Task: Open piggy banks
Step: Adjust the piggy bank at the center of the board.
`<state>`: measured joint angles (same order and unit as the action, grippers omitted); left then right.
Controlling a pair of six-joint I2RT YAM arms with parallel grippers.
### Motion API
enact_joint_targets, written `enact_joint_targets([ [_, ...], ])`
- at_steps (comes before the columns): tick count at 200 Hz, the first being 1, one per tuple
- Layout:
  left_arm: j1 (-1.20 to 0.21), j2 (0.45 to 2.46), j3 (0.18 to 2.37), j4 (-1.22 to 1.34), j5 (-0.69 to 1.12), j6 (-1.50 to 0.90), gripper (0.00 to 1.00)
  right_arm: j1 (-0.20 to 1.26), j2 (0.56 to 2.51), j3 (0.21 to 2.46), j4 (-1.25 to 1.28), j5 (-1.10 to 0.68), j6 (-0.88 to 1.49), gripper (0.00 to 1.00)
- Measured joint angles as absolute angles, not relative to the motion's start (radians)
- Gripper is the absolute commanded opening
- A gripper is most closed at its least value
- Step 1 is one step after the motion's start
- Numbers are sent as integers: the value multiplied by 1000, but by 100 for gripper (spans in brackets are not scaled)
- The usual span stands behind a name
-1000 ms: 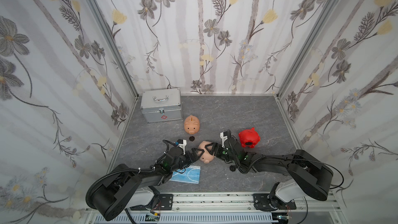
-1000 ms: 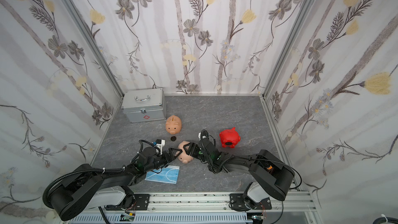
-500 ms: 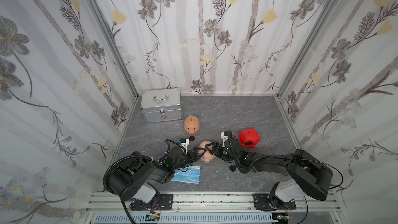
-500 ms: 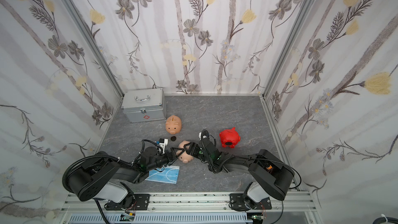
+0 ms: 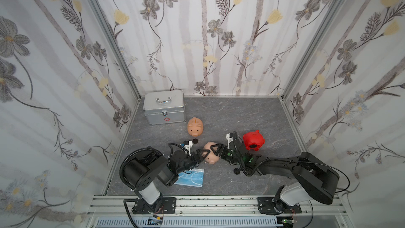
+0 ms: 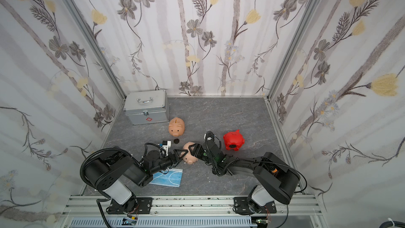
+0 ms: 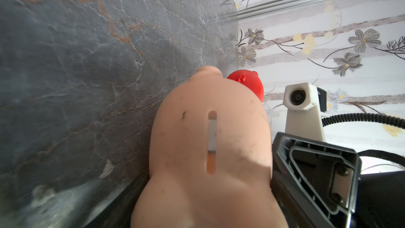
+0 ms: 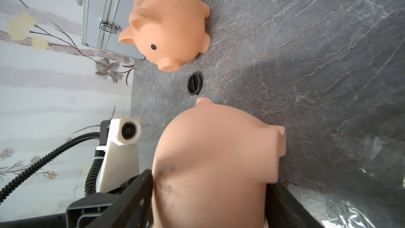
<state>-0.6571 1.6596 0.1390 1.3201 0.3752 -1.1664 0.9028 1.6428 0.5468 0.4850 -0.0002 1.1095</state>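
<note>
Peach piggy bank [image 5: 212, 157] is sitting near the worktop [image 5: 241, 117] front, between my two hands.
My right hand [image 5: 213, 150] is pinching it; my left hand [image 5: 202, 153] is flanking it, though I cannot tell whether it is gripping.

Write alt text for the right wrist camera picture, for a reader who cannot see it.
A peach piggy bank fills the foreground, held between the black fingers of the right tool. Beyond it, on the grey marbled table, a second peach piggy bank stands near a loose black plug, with a silver case behind.
</note>
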Motion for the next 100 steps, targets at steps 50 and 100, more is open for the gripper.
enact_joint_targets([
  [50,-666,1625,155,1254,366,-1148,78,902,1493,540,392,5,1040,91],
  [100,-733,1532,227,1045,284,-1093,78,904,1372,506,370,82,979,90],
])
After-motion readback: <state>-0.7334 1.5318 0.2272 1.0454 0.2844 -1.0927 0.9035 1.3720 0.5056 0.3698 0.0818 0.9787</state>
